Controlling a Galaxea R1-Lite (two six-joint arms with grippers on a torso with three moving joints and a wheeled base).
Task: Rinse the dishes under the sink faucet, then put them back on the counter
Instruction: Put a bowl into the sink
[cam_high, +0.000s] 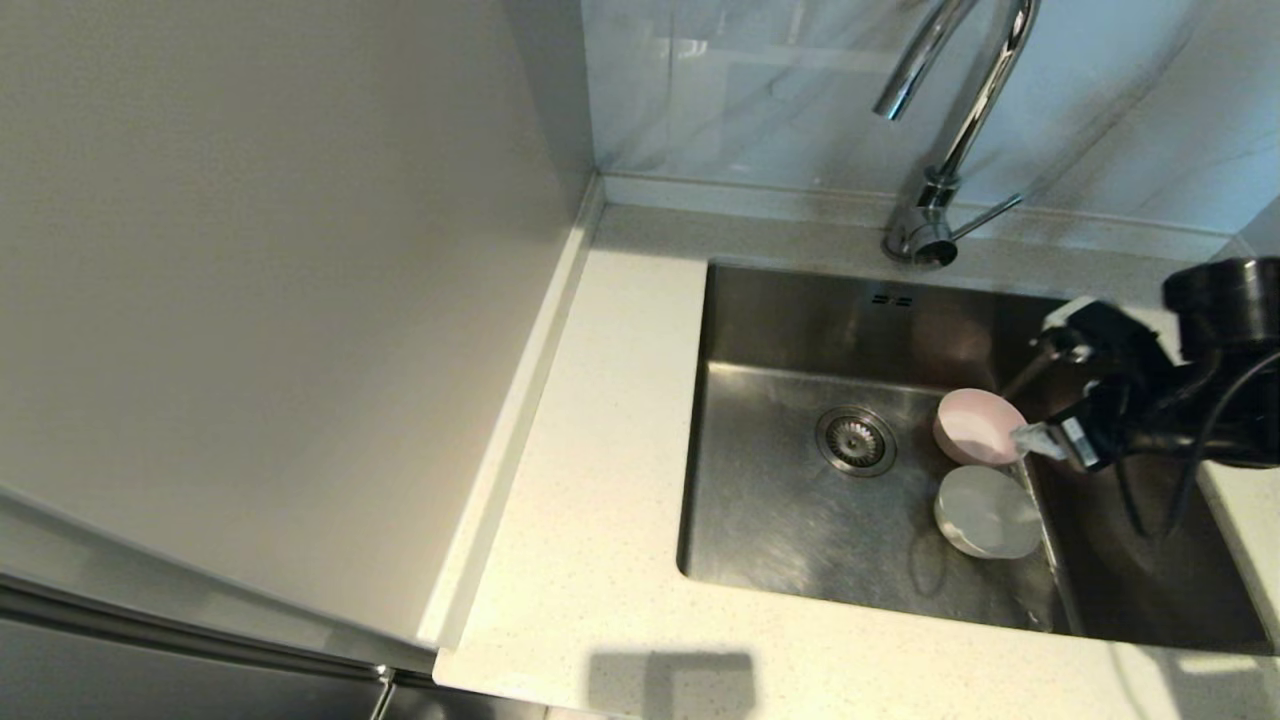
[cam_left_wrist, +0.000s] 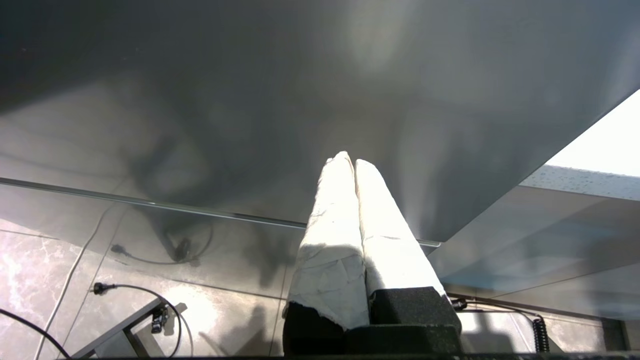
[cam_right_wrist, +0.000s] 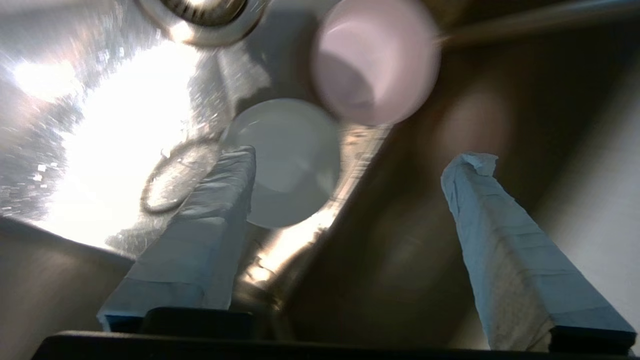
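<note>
Two bowls sit on the floor of the steel sink, to the right of the drain strainer. The pale pink bowl is farther back, and the light grey-white bowl is closer to the front. A third, white bowl is out of view. My right gripper hangs open inside the sink's right side, just right of the pink bowl, holding nothing. The chrome faucet arches over the back edge, with no water running. My left gripper is shut and empty, parked low in front of a cabinet.
The speckled counter wraps round the sink's left and front. A plain wall panel rises on the left. The faucet's side lever points right. A faint round water ring marks the sink floor. Cables lie on the tiled floor.
</note>
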